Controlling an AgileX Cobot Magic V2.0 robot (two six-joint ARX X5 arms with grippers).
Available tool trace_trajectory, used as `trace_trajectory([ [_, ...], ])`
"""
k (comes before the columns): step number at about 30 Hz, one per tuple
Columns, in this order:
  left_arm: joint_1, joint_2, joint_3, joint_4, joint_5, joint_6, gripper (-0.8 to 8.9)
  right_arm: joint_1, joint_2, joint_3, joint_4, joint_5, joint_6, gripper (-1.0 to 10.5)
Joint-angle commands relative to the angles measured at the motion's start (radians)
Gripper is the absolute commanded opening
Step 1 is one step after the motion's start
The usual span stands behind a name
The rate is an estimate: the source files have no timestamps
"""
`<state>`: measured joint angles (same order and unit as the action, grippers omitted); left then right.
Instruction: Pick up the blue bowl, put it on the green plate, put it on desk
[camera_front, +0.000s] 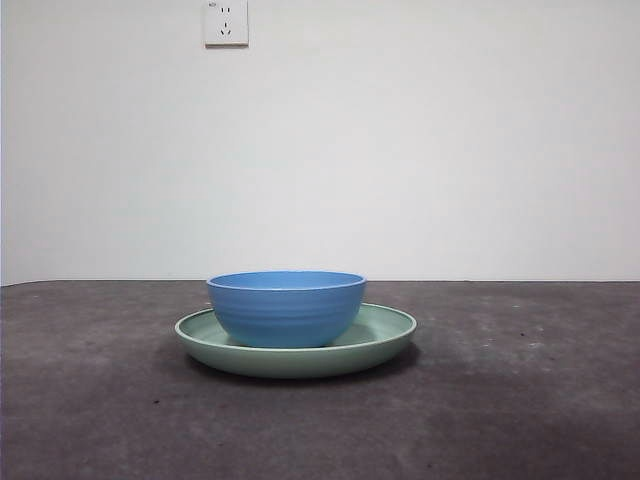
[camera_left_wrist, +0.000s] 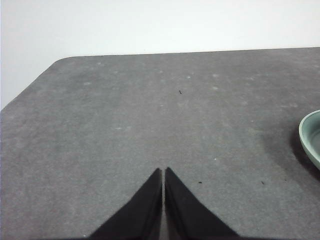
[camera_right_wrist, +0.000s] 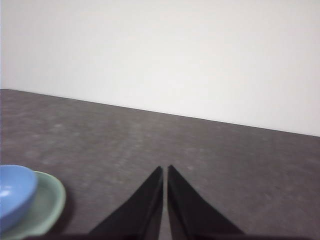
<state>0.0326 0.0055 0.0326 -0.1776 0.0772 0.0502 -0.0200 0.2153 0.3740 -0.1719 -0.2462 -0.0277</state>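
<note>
The blue bowl (camera_front: 286, 306) stands upright inside the green plate (camera_front: 385, 338) on the desk (camera_front: 520, 400), in the middle of the front view. Neither arm shows in that view. In the left wrist view my left gripper (camera_left_wrist: 163, 171) is shut over bare desk, holding nothing, with only the plate's rim (camera_left_wrist: 310, 137) showing off to one side. In the right wrist view my right gripper (camera_right_wrist: 165, 169) is shut and holds nothing, well away from the bowl (camera_right_wrist: 15, 192) and the plate (camera_right_wrist: 50, 202).
A white wall with a power socket (camera_front: 226, 22) rises behind the desk. The desk's rounded far corner (camera_left_wrist: 62, 61) shows in the left wrist view.
</note>
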Motion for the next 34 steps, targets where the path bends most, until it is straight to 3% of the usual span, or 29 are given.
trace_trajectory([
  [1,0.002,-0.002,-0.021,-0.008,0.0,-0.008,0.1,0.002,-0.055,-0.085,0.069,0.068,0.003,0.1],
  [6,0.002,-0.003,-0.021,-0.008,0.0,-0.008,0.1,0.002,-0.135,-0.216,0.131,0.124,0.052,0.1],
  [14,0.002,-0.003,-0.021,-0.008,0.0,-0.008,0.1,0.003,-0.188,-0.321,0.132,0.124,0.095,0.1],
  [25,0.002,-0.002,-0.021,-0.008,0.0,-0.008,0.1,0.003,-0.212,-0.362,0.0,0.124,0.106,0.1],
  [34,0.002,-0.002,-0.021,-0.008,0.0,-0.008,0.1,0.003,-0.212,-0.362,0.014,0.117,0.107,0.1],
])
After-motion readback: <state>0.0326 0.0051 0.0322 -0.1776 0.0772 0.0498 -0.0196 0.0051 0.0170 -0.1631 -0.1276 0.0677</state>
